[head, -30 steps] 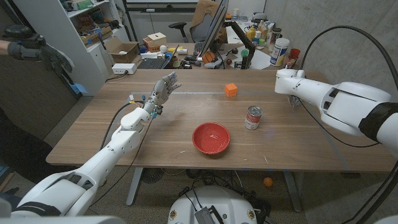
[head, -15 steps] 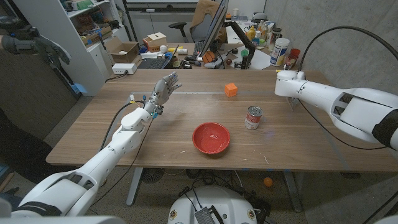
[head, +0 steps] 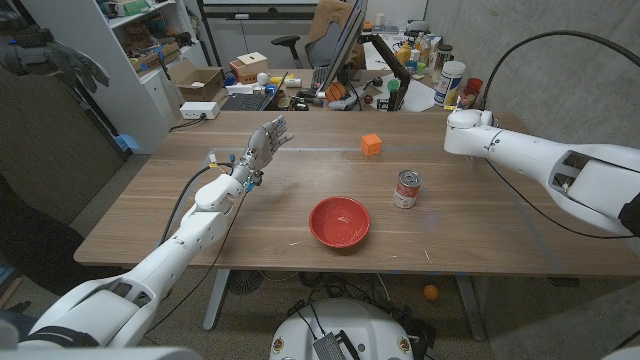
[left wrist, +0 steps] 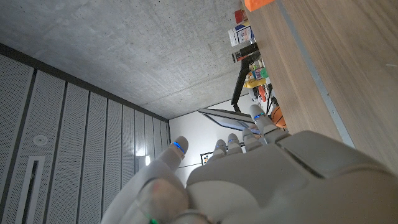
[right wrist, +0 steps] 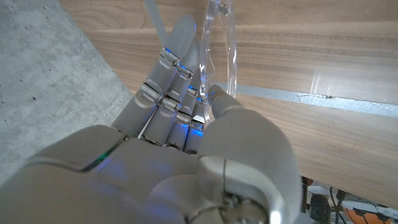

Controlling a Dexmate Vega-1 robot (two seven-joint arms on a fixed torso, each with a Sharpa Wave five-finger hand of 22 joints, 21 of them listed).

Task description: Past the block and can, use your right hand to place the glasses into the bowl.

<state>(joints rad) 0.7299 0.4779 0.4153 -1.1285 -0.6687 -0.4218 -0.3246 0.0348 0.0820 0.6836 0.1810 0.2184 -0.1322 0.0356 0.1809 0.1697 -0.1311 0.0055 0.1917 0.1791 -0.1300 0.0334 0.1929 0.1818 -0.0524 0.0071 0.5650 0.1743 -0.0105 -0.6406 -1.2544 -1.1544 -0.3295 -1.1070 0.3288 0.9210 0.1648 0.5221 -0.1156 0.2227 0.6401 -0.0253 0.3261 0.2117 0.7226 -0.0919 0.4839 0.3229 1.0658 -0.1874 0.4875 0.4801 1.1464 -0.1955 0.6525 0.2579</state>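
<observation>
The right hand [right wrist: 186,134] pinches the clear glasses [right wrist: 217,37] above the desk [head: 300,180], well right of the can [head: 406,189]. The left hand [head: 262,145], fingers apart, holds nothing, well left of the can.

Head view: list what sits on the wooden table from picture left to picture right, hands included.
left hand → red bowl → orange block → can → right arm's wrist, its hand hidden behind it.
</observation>
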